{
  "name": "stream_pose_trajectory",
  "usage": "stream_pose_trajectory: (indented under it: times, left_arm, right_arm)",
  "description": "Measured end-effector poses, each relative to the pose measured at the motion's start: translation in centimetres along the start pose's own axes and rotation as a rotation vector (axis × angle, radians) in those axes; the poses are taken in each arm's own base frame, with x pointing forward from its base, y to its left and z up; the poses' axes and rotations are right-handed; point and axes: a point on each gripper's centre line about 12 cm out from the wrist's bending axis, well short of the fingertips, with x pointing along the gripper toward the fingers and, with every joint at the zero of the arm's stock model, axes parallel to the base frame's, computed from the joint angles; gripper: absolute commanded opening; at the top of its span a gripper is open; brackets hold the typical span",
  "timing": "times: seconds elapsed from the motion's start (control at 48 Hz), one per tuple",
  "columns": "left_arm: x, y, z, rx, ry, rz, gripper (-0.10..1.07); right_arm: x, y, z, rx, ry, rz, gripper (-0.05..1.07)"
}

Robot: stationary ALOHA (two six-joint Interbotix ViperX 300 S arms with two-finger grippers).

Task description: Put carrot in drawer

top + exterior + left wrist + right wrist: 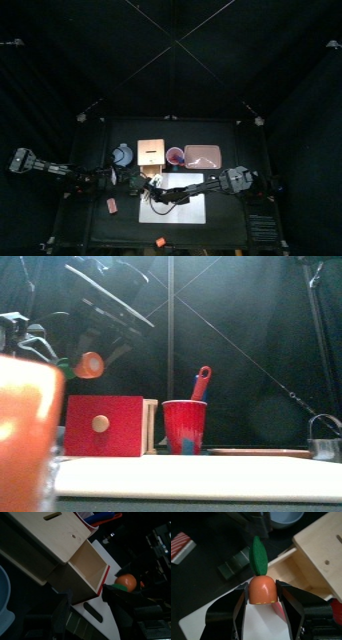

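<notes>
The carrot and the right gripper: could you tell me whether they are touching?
Touching. The right wrist view shows the carrot pinched between the right gripper's two jaws, its green top pointing past the open drawer.

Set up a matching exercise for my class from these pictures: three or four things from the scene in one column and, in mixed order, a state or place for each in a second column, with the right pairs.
Things:
1. carrot
2. drawer
3. red cup
4. left gripper

States or places:
A. pulled out, nothing inside
B. gripped between the right gripper's jaws, green top pointing away
C. standing upright beside the red-fronted box, a handle sticking out
D. holding nothing, close to the box

Pairs: 1-B, 2-A, 3-C, 4-D
</notes>
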Motion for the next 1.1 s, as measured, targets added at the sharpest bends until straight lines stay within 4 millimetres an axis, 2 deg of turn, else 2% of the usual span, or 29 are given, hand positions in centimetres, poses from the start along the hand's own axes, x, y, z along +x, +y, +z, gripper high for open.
stream_pose_trajectory:
  times: [0.271, 0.417, 0.604, 0.854, 0.979, 1.104]
  left_arm:
    - [0.0, 0.1, 0.2, 0.014, -0.009, -0.002, 0.88]
    - [0.0, 0.1, 0.3, 0.013, -0.013, 0.002, 0.87]
    - [0.0, 0.3, 0.4, 0.016, -0.021, 0.01, 0.87]
    - [0.3, -0.4, 1.4, 0.019, -0.045, 0.001, 0.87]
    - [0.5, -0.9, 2.4, 0.03, -0.075, -0.006, 0.87]
    - [0.8, -1.0, 4.7, 0.046, -0.154, 0.015, 0.87]
  right_arm:
    - [2.4, -3.5, -1.0, 0.018, 0.054, -0.065, 0.67]
    - [2.6, -3.8, -0.9, 0.022, 0.047, -0.053, 0.75]
    - [2.3, -3.9, -0.9, 0.024, 0.042, -0.042, 0.86]
    - [1.2, -4.6, -1.3, 0.019, 0.044, -0.044, 0.88]
    - [0.4, -4.9, -1.1, 0.026, 0.036, -0.034, 0.87]
    - [-0.5, -4.3, -0.7, 0.027, 0.017, -0.006, 0.86]
